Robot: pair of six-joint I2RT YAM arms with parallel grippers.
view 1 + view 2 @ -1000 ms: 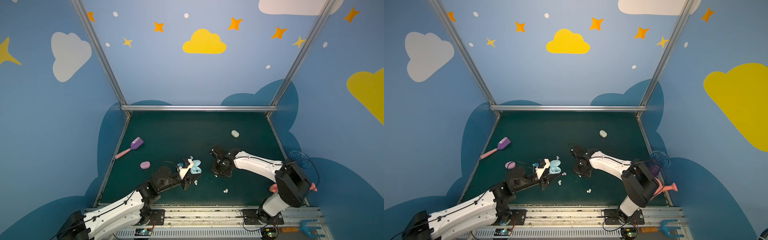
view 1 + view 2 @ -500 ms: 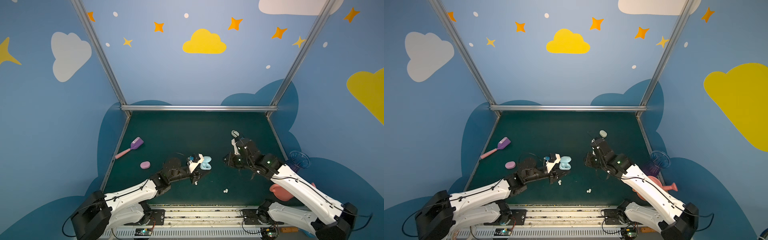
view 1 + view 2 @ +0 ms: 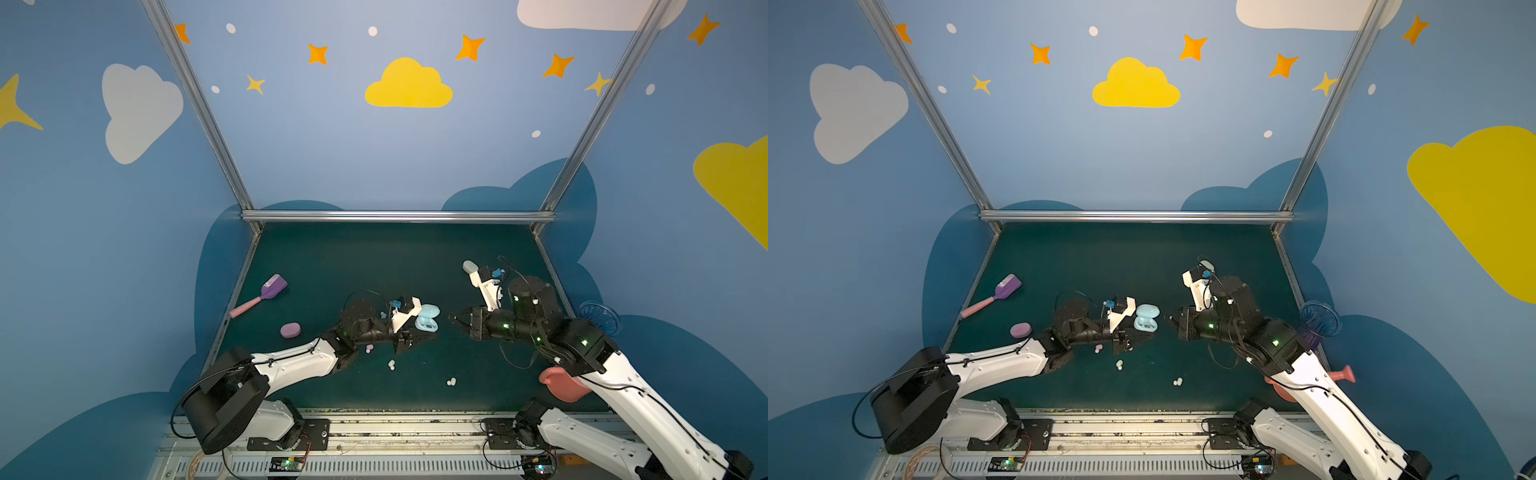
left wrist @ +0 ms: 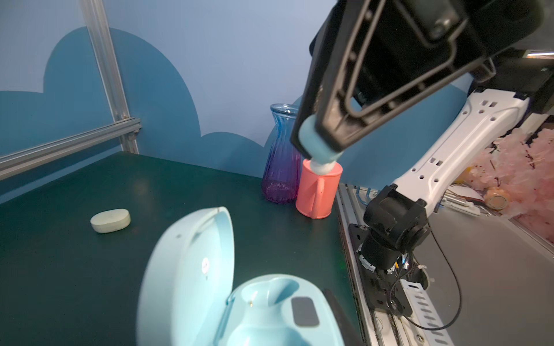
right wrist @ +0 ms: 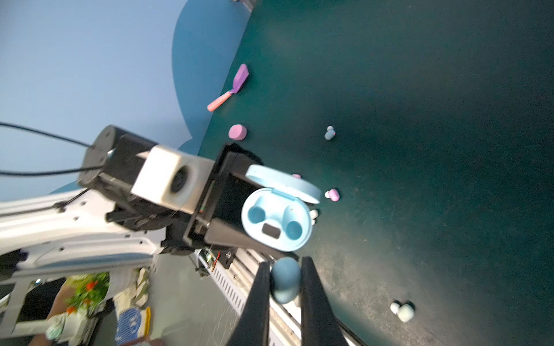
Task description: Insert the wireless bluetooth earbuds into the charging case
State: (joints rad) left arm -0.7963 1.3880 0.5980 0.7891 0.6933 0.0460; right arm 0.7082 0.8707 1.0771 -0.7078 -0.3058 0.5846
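Scoop (image 3: 266, 293) and closed pink case (image 3: 290, 330) lie unused at far left of the mat (image 3: 374, 257). Left gripper (image 3: 415, 334) clamps the pale blue charging case (image 3: 428, 320), lid open, both wells empty and turned toward the other arm, presumably to present them. Loose earbuds (image 3: 391, 365), pink and white, sit nearby. Right gripper (image 3: 457, 320), fingers nearly shut, pinches a pale blue earbud (image 5: 284, 283) just short of the case, apparently lined up for insertion.
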